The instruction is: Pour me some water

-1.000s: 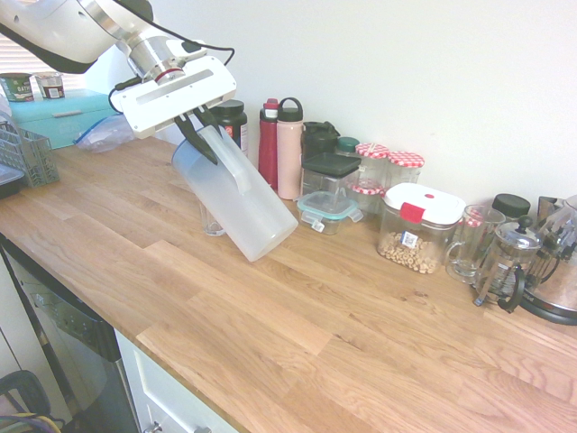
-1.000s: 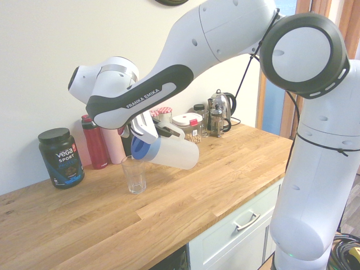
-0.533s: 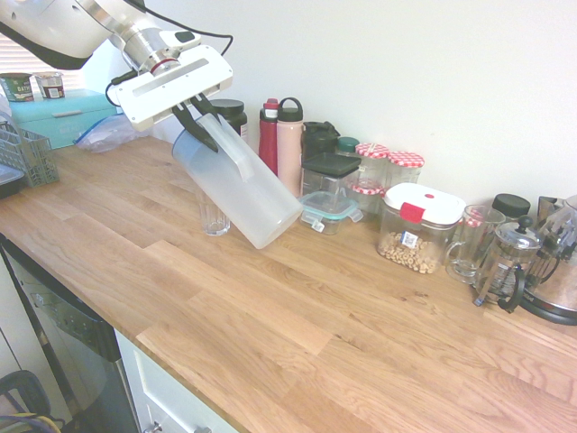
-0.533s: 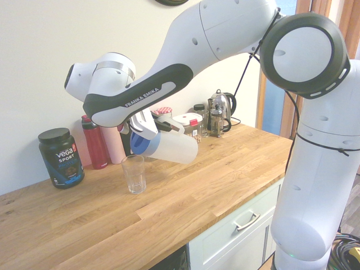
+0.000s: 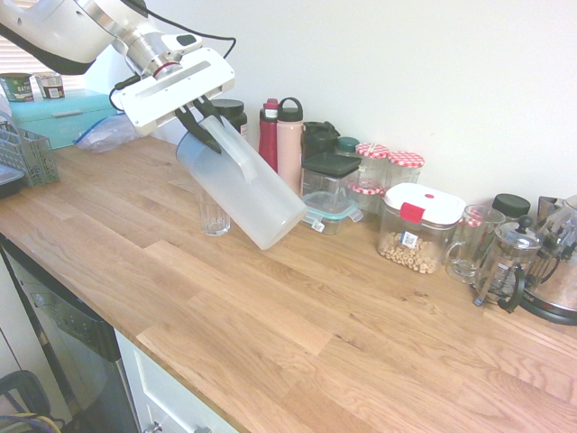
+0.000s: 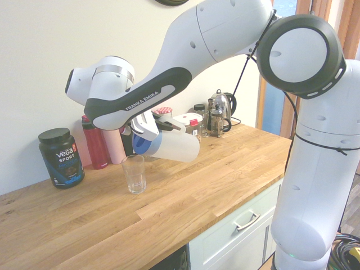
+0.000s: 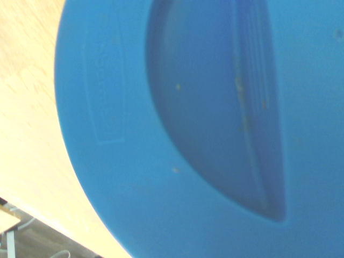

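Presently the fingers (image 5: 206, 134) are clamped on the side handle (image 5: 234, 152) of the frosted-white plastic pitcher (image 5: 243, 191), which is up off the wooden bench (image 5: 270, 334). Its long axis runs steeply aslant in the first exterior view, the blue lid (image 6: 147, 144) at the end by the drinking glass (image 6: 134, 175). That glass stands upright on the bench, just beside and below the lid. Everything probably turns on this pairing: the lid's pouring edge should sit over the glass's mouth before more tilt, or water could miss it. Whether any is flowing, I cannot tell.
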`<state>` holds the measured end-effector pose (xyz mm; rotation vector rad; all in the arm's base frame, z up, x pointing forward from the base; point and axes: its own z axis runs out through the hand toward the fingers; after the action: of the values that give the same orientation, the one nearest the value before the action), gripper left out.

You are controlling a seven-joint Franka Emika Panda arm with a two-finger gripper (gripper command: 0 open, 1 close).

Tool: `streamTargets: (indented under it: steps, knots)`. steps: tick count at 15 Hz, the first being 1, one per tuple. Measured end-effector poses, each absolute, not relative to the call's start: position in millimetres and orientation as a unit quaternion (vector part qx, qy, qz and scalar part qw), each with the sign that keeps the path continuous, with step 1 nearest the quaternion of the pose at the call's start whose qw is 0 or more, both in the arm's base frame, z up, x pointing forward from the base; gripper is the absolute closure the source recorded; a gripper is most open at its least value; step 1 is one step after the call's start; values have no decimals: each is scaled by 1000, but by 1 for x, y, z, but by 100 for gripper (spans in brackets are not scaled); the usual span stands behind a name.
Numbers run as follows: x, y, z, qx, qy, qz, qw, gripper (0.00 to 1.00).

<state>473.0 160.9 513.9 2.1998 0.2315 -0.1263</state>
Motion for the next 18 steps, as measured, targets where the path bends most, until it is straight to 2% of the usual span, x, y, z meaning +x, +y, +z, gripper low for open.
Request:
streamTargets:
  steps: [3,7,10,14,18]
  knots:
    - [470,142,535,921,73,-27,382,100]
    - [433,69,575,960,13,20,279,100]
    - [403,0,570,972,-62,34,223,100]
    - [391,-80,548,971,-171,33,163,100]
    - [392,-118,537,956,-268,65,104,100]
